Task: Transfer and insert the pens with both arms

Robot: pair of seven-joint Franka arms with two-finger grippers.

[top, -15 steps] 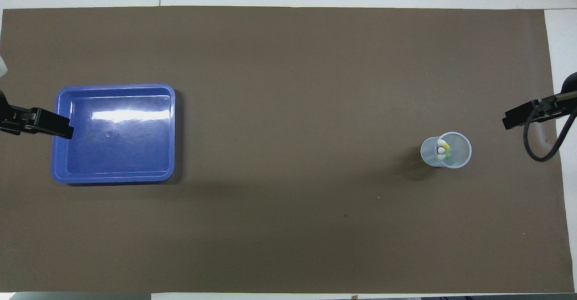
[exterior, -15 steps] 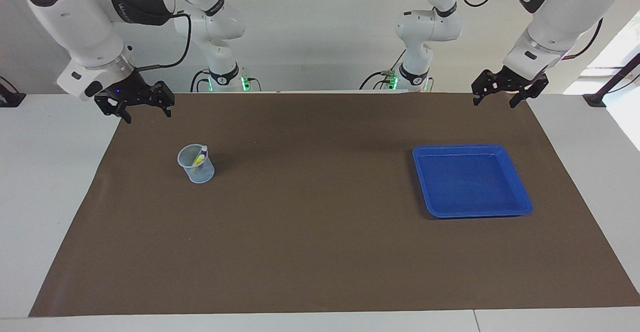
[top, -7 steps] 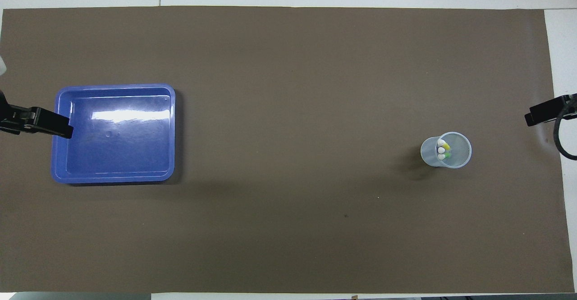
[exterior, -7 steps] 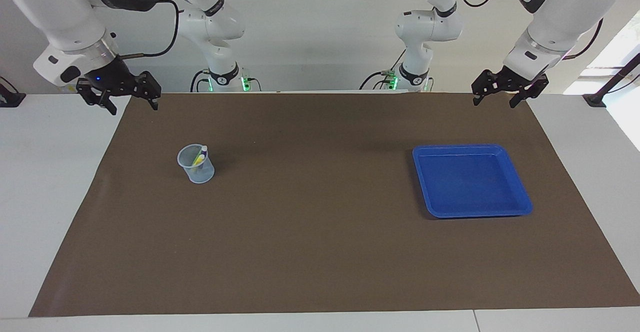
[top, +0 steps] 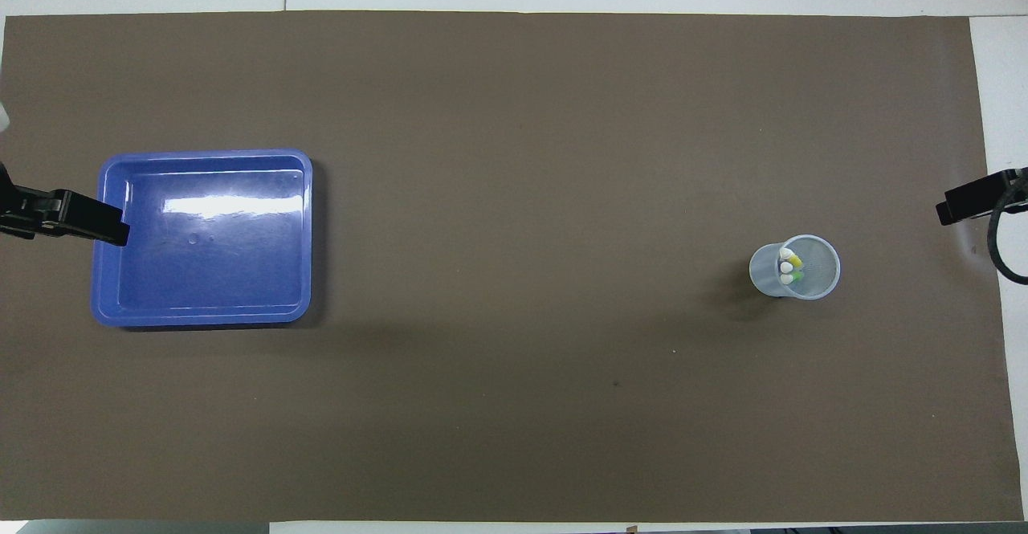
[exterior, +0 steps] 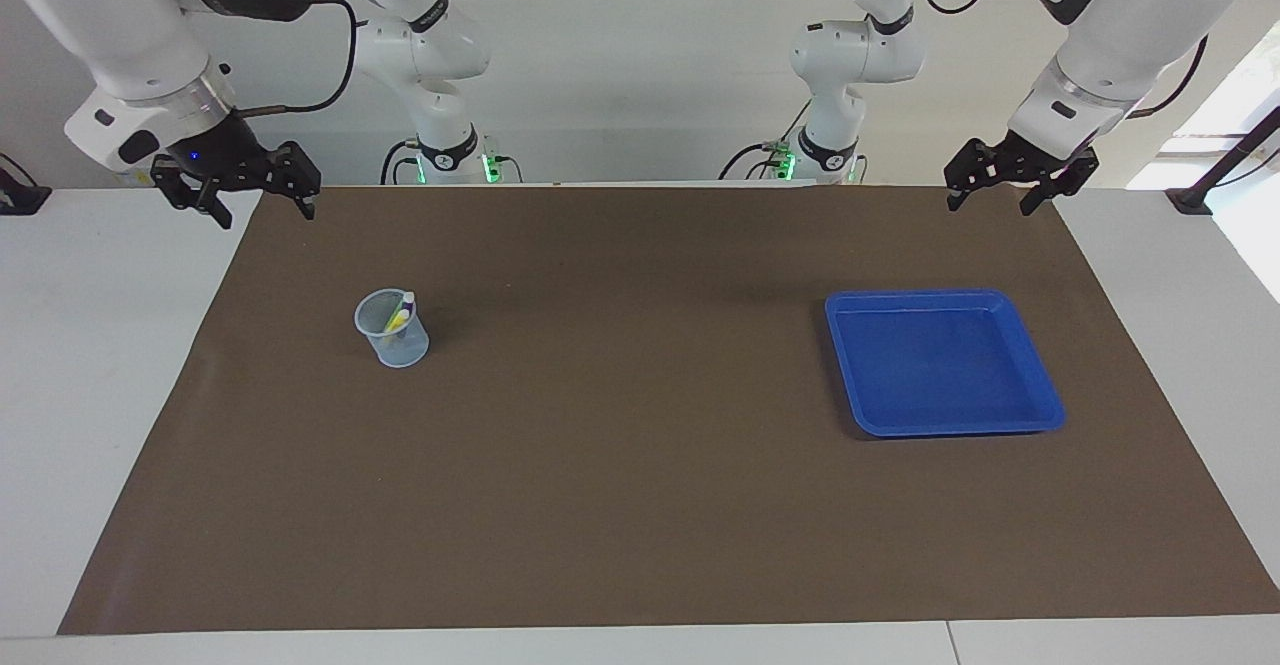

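The right claw (exterior: pixel 258 207) hangs in the air over the edge of the brown mat (exterior: pixel 640 465) at the right arm's end of the counter (exterior: pixel 90 365), its two fingers spread apart and gripping nothing. Toward that same end of the mat stands a clear plastic cup (exterior: pixel 392 329), upright, and the pens (exterior: pixel 400 315) are inside it — their pale cap ends point up and lean against the cup's wall, with yellow and green showing from above and a touch of purple from the facing camera. The middle of the mat is bare brown. Toward the left arm's end lies a blue tray (exterior: pixel 1040 407), flat on the mat and well apart from the cup. The left claw (exterior: pixel 988 201) hangs high above the tray's outer edge, at its own arm's end — released as well, fingers wide, holding nothing, and not touching the tray.
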